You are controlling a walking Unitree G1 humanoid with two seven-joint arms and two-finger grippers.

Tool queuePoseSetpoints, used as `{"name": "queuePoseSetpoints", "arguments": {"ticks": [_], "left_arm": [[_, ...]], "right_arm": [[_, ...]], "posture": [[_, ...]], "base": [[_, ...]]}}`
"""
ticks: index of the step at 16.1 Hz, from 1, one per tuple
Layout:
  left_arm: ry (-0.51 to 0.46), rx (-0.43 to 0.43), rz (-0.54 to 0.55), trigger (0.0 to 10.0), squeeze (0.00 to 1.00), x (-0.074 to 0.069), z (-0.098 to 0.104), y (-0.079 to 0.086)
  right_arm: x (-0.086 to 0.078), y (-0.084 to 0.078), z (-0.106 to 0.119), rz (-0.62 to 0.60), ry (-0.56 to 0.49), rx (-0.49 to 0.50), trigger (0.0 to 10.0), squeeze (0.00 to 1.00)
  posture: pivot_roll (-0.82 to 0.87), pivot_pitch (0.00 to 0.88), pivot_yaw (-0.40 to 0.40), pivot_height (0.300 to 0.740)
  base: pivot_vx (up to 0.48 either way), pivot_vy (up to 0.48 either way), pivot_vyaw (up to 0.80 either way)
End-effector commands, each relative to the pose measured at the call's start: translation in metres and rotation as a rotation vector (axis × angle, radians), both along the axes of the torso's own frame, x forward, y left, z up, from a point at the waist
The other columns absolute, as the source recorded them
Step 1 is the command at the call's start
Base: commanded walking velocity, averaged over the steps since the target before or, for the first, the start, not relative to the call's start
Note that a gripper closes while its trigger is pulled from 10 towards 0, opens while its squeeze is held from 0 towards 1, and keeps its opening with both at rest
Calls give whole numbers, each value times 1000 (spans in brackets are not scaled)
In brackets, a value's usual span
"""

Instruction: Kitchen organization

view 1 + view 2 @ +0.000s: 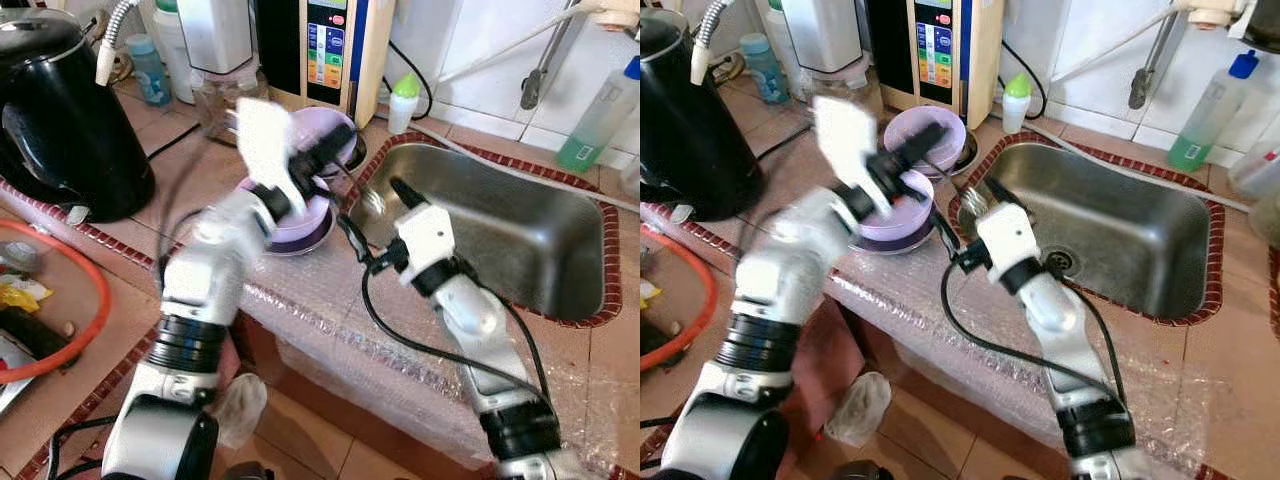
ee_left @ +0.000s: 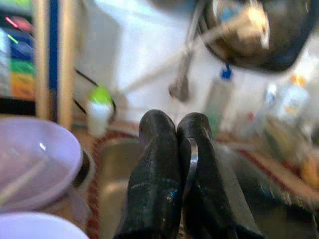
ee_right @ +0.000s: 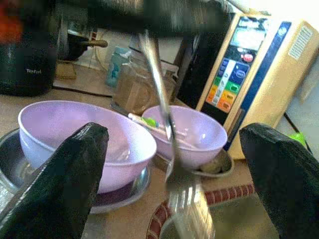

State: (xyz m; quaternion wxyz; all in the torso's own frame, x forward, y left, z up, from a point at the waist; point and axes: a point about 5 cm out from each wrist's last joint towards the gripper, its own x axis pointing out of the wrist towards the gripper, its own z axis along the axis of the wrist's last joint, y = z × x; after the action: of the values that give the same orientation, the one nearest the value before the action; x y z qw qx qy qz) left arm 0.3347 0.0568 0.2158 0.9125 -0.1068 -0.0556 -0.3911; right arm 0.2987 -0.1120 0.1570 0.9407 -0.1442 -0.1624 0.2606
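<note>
The left gripper (image 1: 923,140) is holding a metal fork (image 3: 172,149) pinched between its closed black fingers (image 2: 154,169), carrying it above the counter between the two lilac bowls and the steel sink (image 1: 560,250) — the handle is gripped up high, and the tines are hanging down close in front of the right gripper (image 3: 174,169), whose fingers are standing wide apart with nothing in them near the sink's rim. The step in hand looks like moving the fork off the dishes, either toward the basin or across to the waiting right gripper; which of the two, the pictures are not settling. The next move is calling for a steady lowering, since the thin, smooth, shiny fork could be swinging or slipping in so narrow a pinch. The nearer bowl (image 3: 84,134) is a glossy plastic-looking round shape sitting on a shallow metal plate (image 3: 124,189), and the farther bowl (image 3: 192,132) is holding a slim utensil with a green tip — both beside the sink's red-tiled edge. The counter (image 1: 300,300) is wrapped in crinkled clear film.
</note>
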Motion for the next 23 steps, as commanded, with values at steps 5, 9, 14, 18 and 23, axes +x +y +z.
{"name": "queuePoseSetpoints", "arguments": {"ticks": [5,9,14,18,23], "left_arm": [[-30,86,-93,0,0,-6,-9,-16],[-34,110,-97,0,0,-8,-17,-15],[-51,121,-81,0,0,-5,-17,-11],[-56,122,-79,0,0,-6,-18,-9],[-63,133,-85,0,0,-5,-18,-10]], "right_arm": [[17,5,-6,21,67,-64,0,0],[32,2,1,8,112,-6,0,0],[49,-12,9,-20,175,15,0,0],[49,-16,2,-16,232,24,0,0],[53,-24,0,-27,258,-3,0,0]], "posture": [[-70,0,68,740],[-68,0,61,740],[-67,1,56,740],[-67,0,56,740],[-68,0,59,740]], "base": [[0,0,0],[0,0,0],[0,0,0],[0,0,0],[0,0,0]]}}
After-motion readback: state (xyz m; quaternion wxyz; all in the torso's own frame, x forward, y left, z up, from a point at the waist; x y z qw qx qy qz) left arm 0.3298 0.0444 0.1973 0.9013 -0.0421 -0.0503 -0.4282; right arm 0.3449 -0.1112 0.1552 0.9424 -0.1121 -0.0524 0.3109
